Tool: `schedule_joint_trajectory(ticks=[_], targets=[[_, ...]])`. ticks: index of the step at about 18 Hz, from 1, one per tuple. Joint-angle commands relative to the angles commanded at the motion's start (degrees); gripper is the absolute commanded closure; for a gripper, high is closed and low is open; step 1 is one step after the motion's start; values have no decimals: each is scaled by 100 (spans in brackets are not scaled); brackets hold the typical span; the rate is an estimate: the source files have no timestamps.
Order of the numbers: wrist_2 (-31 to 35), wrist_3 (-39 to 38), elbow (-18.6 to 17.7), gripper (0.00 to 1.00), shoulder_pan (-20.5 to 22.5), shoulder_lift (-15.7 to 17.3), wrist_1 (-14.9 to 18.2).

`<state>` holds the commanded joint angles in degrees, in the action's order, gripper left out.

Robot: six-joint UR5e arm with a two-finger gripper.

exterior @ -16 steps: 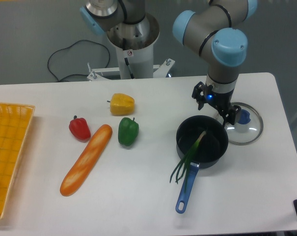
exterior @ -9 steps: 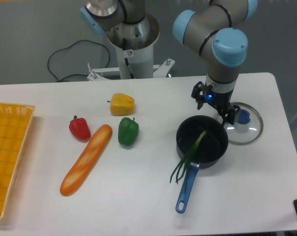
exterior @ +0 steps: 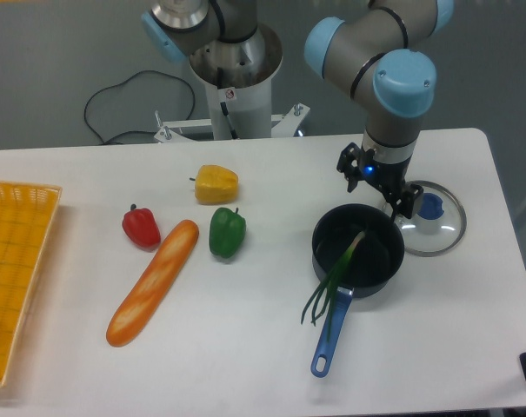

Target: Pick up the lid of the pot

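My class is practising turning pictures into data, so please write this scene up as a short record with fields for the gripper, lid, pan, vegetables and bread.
gripper: open, fingers apart, above the far side of the pan; contact with the lid unclear
lid: clear with a blue knob, lying on the table, not lifted
pan: black, blue handle toward the camera
spring onion: partly in the pan, leaves hanging over the rim
peppers: red, green, yellow
bread: long loaf, nearest the red pepper

Bright, even light with soft shadows
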<state>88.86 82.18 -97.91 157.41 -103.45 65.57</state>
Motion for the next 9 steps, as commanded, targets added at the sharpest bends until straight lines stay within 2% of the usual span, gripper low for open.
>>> schedule_joint_trajectory(ticks=[5,9], targets=[[53,-183,-141,0,0,44,-44],[18,-246,-141,0,184,35,-53]])
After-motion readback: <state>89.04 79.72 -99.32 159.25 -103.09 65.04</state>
